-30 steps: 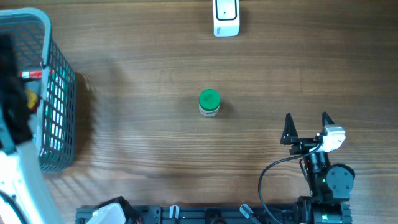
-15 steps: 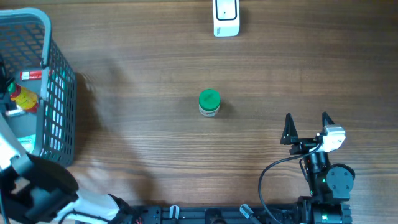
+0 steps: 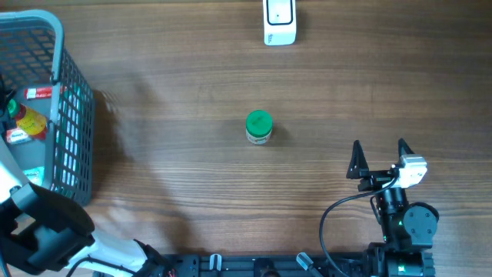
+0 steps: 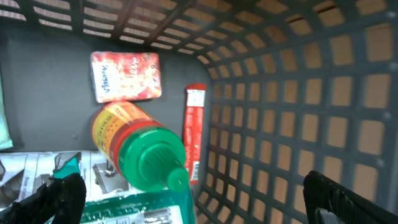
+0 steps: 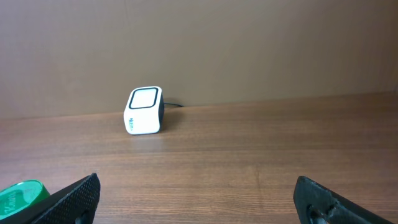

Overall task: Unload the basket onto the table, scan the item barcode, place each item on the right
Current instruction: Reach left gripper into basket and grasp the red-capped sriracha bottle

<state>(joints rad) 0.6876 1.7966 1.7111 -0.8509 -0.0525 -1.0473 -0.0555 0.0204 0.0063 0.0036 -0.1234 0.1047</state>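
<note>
A small jar with a green lid [image 3: 259, 127] stands upright at the middle of the table; a sliver of its lid [image 5: 18, 194] shows at the lower left of the right wrist view. The white barcode scanner [image 3: 279, 21] sits at the far edge, its window [image 5: 144, 111] facing my right gripper. My right gripper [image 3: 379, 158] rests open at the near right, well apart from the jar. My left gripper [image 4: 199, 202] hangs open over the inside of the grey basket [image 3: 73, 123], nothing between its fingers.
In the basket lie a yellow bottle with a green cap [image 4: 140, 149], a pink packet [image 4: 126, 76], a red tube [image 4: 194, 134] and a green box with a barcode [image 4: 137, 208]. The left arm's dark link [image 3: 42, 231] fills the near left corner.
The left arm has swung from above the basket's left side to the near left corner, uncovering the basket's contents. The right arm and the jar have not moved.
</note>
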